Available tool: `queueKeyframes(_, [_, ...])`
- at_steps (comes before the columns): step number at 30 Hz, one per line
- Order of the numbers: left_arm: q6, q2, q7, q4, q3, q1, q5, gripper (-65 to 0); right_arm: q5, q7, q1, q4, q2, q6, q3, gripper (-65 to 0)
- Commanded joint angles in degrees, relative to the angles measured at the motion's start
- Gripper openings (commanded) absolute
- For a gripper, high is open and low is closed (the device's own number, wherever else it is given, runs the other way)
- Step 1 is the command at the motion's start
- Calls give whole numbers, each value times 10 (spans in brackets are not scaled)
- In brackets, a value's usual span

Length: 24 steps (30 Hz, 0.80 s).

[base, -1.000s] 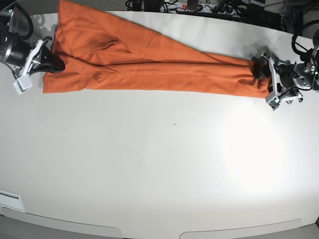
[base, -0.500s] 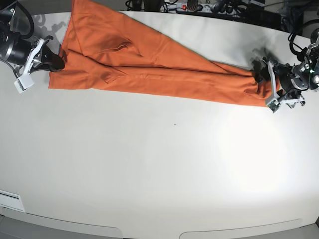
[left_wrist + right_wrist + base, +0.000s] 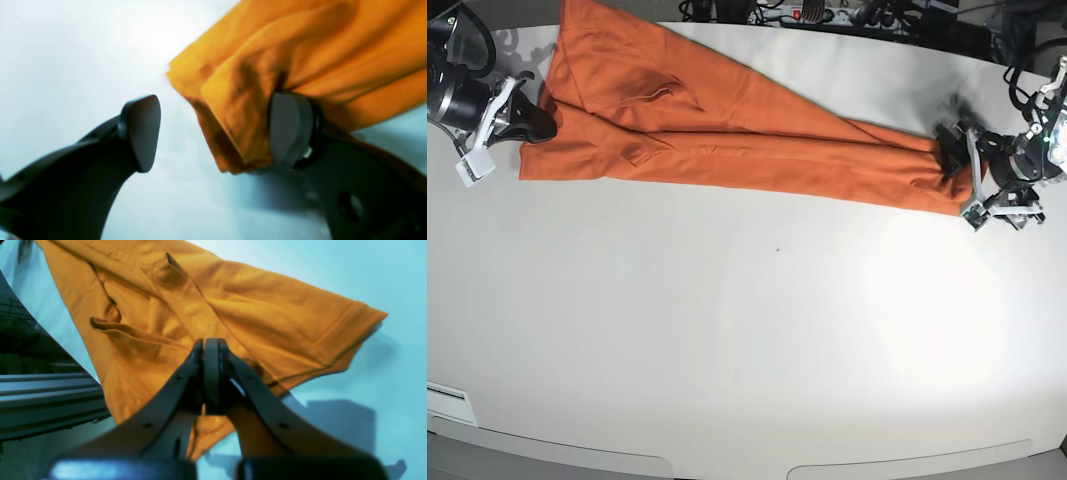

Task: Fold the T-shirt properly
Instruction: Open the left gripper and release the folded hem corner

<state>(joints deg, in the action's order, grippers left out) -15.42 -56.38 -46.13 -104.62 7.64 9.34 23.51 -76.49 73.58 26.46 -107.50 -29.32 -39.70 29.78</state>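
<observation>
Stretched long and narrow, the T-shirt [image 3: 727, 140] lies across the far part of the white counter [image 3: 747, 330], running from the base view's left edge to its right, wider and more bunched at the left end and tapering to a gathered tip at the right. At the left end the right hand [image 3: 535, 125] is pressed together above the orange cloth; the right wrist view shows its fingers [image 3: 210, 373] closed flat with no fabric caught between them. At the tapered end the left hand [image 3: 213, 133] stands spread wide. One of its pads [image 3: 288, 130] touches the bunched tip of the shirt, while the other pad [image 3: 141, 131] sits apart over bare counter.
</observation>
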Motion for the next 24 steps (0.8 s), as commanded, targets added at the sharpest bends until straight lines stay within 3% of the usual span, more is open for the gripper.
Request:
queueKeyframes(1, [-2, -16, -7, -17, -7, -9, 4, -156, -10, -8, -3, -8, -10, -3, 6, -650])
queueKeyframes(4, [-9, -16, -43, -50, -7, -22, 57, -156, 3, -9, -3, -8, -10, -3, 6, -650])
queueKeyframes(10, [-56, -17, -45, -86, -7, -54, 103, -156, 5, -8, -3, -8, -10, -3, 6, -650])
queueKeyframes(15, [-18, -20, -58, -84, -33, -60, 101, -157, 46, -9, -3, -8, -10, -3, 6, -650])
queueKeyframes(18, [-16, -16, -78, -63, -89, -60, 149, -158, 48, -9, -3, -8, -10, -3, 6, -650])
queueKeyframes(24, [-94, 33, -117, 69, -271, -60, 319, -158, 47, -9, -3, -8, -10, -3, 6, -650])
